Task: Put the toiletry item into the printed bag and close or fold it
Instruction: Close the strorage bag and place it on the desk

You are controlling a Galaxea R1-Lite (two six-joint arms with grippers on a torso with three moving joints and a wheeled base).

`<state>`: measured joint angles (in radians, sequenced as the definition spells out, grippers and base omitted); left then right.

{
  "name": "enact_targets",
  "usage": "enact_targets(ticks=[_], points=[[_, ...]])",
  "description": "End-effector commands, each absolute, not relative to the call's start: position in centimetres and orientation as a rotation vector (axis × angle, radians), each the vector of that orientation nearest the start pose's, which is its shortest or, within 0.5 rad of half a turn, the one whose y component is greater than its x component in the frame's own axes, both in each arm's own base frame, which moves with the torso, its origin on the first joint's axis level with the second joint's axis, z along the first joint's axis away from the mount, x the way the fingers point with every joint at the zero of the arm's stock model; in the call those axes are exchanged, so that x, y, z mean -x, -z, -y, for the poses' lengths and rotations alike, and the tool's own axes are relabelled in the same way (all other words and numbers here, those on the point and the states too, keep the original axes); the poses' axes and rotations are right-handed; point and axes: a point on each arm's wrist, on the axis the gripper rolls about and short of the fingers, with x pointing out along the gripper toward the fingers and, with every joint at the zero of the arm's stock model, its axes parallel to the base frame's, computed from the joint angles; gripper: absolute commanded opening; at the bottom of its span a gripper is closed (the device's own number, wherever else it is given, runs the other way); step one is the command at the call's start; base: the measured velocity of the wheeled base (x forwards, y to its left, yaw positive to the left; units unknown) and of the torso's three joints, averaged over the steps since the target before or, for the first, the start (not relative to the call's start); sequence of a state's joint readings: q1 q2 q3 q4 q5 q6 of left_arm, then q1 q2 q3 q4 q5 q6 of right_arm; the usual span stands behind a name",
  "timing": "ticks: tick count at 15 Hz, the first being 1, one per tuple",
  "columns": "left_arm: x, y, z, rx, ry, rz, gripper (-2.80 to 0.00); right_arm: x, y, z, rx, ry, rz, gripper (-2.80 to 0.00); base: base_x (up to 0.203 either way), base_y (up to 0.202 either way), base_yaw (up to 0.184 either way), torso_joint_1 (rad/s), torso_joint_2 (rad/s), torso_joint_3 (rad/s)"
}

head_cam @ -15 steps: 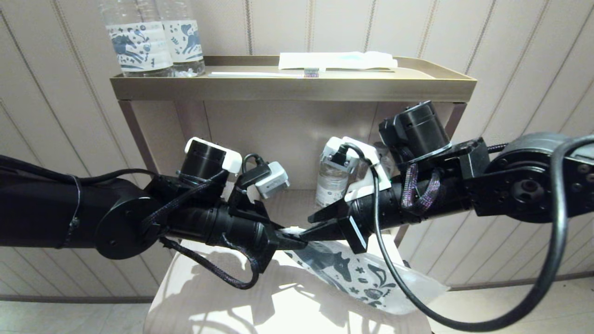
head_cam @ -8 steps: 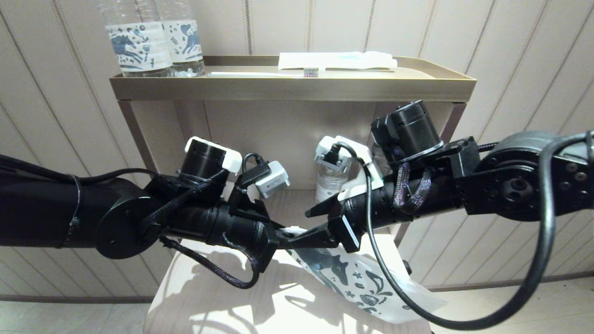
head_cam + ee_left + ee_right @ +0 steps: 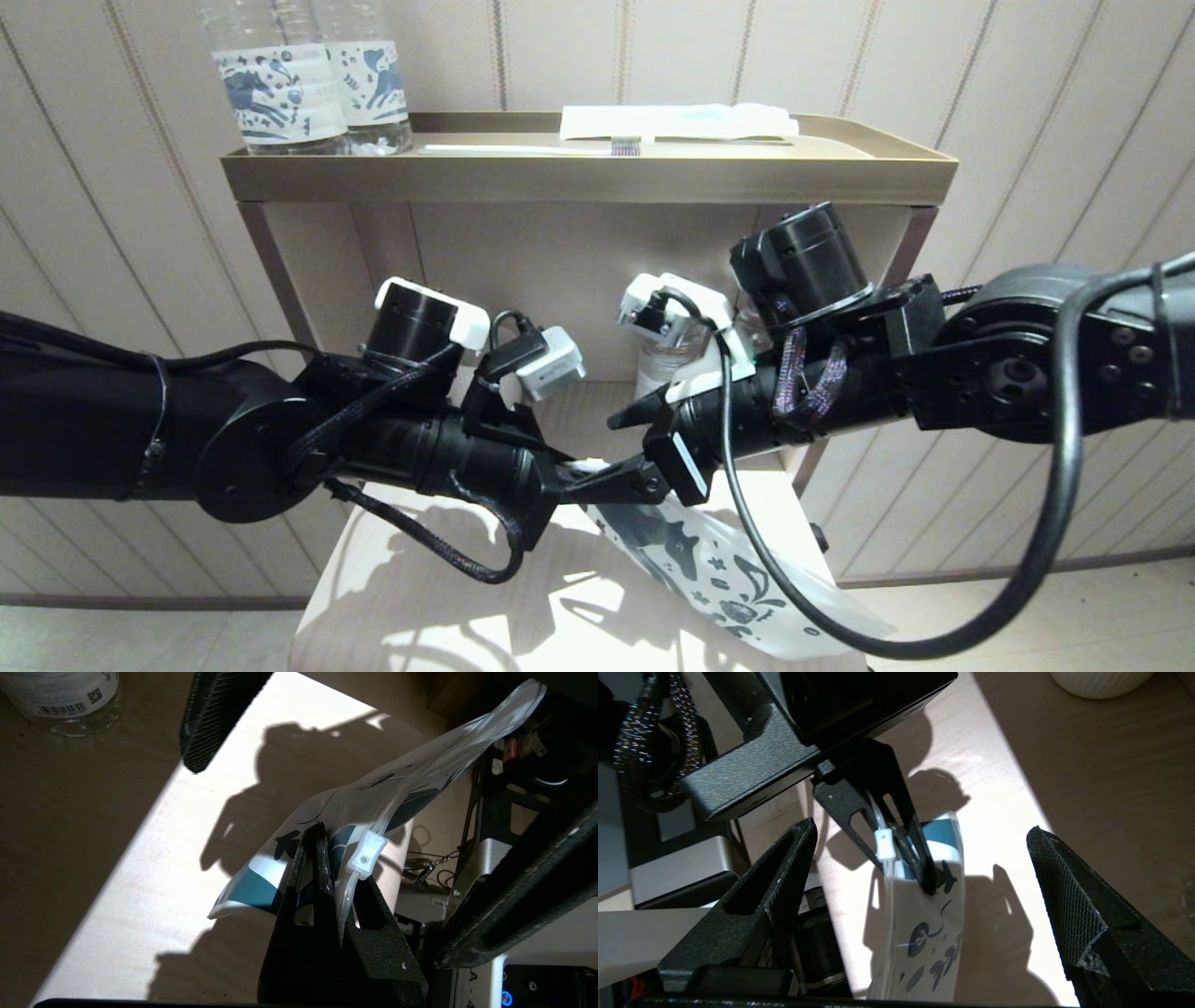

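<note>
The printed bag [image 3: 719, 569], white with a dark blue horse, hangs slanting down to the right above the pale lower shelf [image 3: 448, 597]. My left gripper [image 3: 571, 481] is shut on its upper end. In the left wrist view the left gripper [image 3: 336, 868] pinches the bag [image 3: 397, 793] beside the white zip slider [image 3: 369, 854]. My right gripper [image 3: 597, 455] stands open, facing the left one. In the right wrist view the right gripper [image 3: 920, 830] spreads wide on either side of the bag [image 3: 924, 933] without touching it. The toiletry item is out of view.
A brass-coloured tray shelf [image 3: 588, 177] above holds two water bottles [image 3: 308, 84], a toothbrush [image 3: 532, 147] and a wrapped packet [image 3: 677, 121]. A small bottle [image 3: 663, 369] stands at the back of the lower shelf, behind the right wrist. A white ribbed vessel [image 3: 1101, 681] sits nearby.
My right gripper has opened wide and shifted a little left. The bag has sagged, its free end dropping lower. The left gripper keeps its hold in the same place.
</note>
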<state>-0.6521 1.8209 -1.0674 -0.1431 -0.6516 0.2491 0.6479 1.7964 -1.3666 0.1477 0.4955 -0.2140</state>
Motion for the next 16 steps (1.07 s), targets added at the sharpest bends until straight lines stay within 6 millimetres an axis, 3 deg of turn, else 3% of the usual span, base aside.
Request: enact_targets(ticks=[1,4,16], points=[[-25.67,-16.90,21.32,-0.208,1.339,-0.495,-2.80,-26.64,-22.91,-21.65,0.249,-1.177,-0.482,0.00,0.000,0.000,0.000,0.000,0.00,0.000],[-25.61,-16.87,21.22,-0.209,1.339,-0.495,-2.80,-26.44,-22.40,-21.93,0.317,-1.188,-0.437,0.00,0.000,0.000,0.000,0.000,0.00,0.000],[-25.76,-16.85,21.33,-0.203,1.341,-0.497,-2.80,-26.04,-23.11,-21.69,0.315,-1.189,-0.415,0.00,0.000,0.000,0.000,0.000,0.00,0.000]])
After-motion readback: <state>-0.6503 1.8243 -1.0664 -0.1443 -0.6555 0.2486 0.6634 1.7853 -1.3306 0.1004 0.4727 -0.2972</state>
